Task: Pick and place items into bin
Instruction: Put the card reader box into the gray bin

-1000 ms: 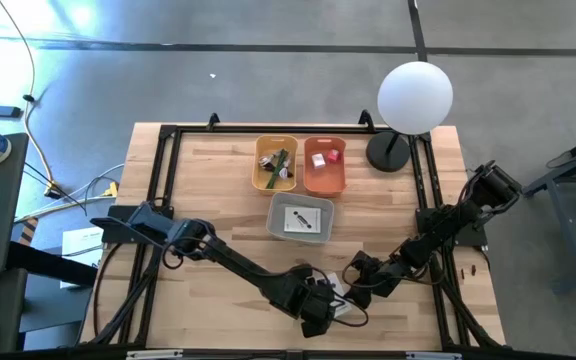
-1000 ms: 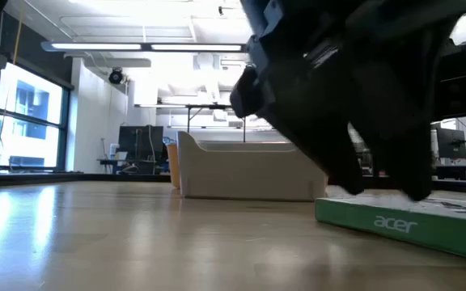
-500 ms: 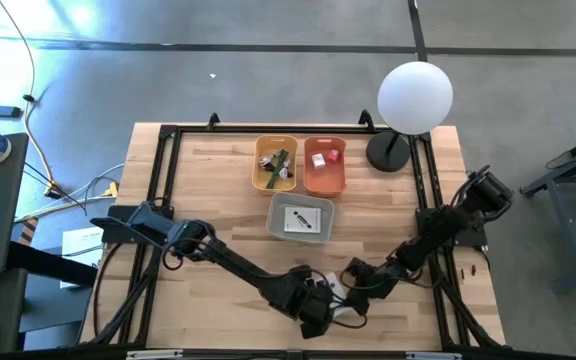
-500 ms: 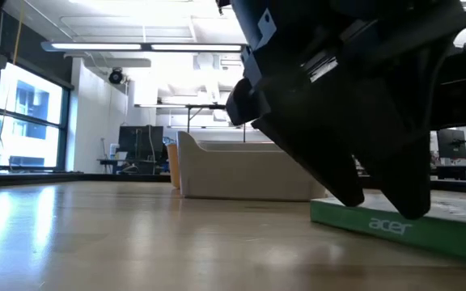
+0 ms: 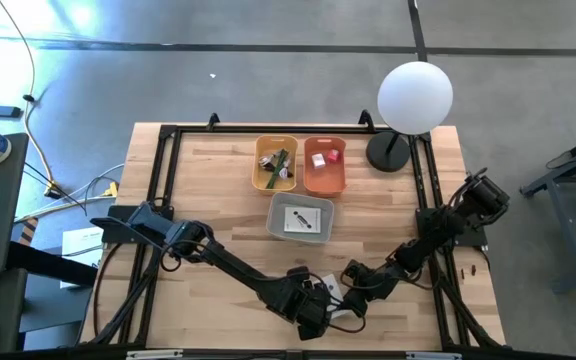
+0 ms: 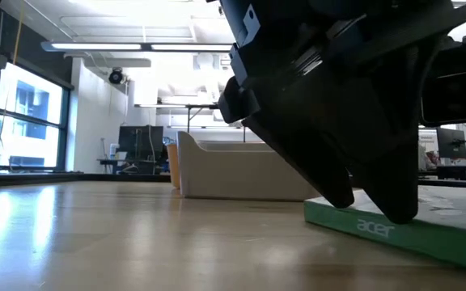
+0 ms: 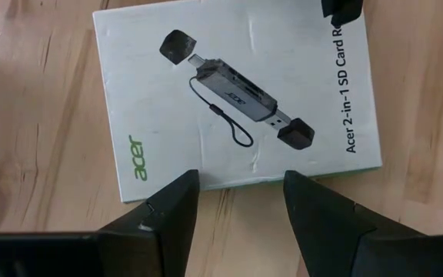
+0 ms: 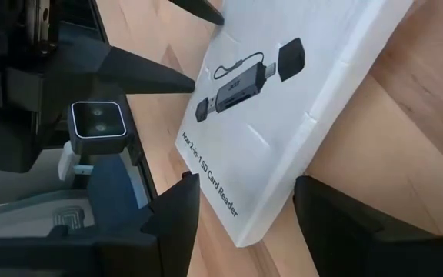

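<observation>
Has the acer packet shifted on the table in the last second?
Yes. In the low view the acer packet has slid left, toward the beige bin, with both grippers at it.

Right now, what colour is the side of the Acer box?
Green, on the Acer box; the low view shows it best.

Packet (image 5: 334,297) lies flat on table (image 5: 208,190) near the 6 o'clock edge, left gripper (image 5: 313,318) at its 7, right gripper (image 5: 353,298) at its 3. Three bins toward 12: two side by side (image 5: 276,163) (image 5: 325,166), third (image 5: 301,219) just in front.
</observation>
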